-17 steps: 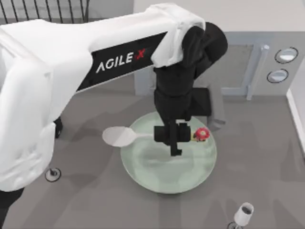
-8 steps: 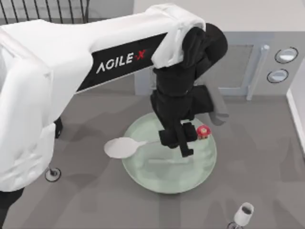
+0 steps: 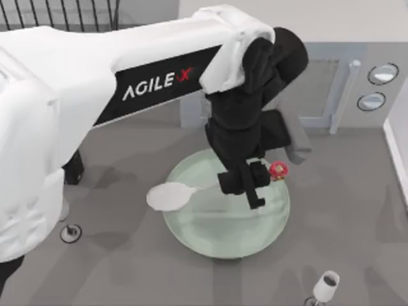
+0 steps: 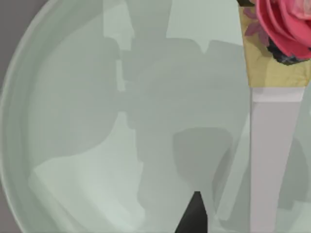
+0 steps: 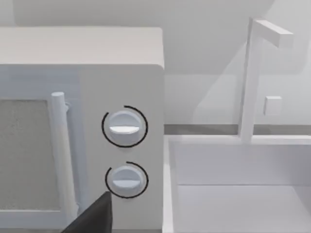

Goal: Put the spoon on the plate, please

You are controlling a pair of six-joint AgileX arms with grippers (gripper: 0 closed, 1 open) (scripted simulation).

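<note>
While gripped, spoon [image 3: 172,196] extends beyond left hand [image 3: 245,183].

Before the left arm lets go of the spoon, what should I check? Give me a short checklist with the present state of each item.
1. Left gripper holds the spoon by the handle: ok.
2. Handle and red knob over the plate: ok.
3. Spoon bowl over the plate: not ok, it overhangs the plate's left rim.
4. Spoon touching the plate: cannot tell.
5. Wine glass away from the plate: ok.
</note>
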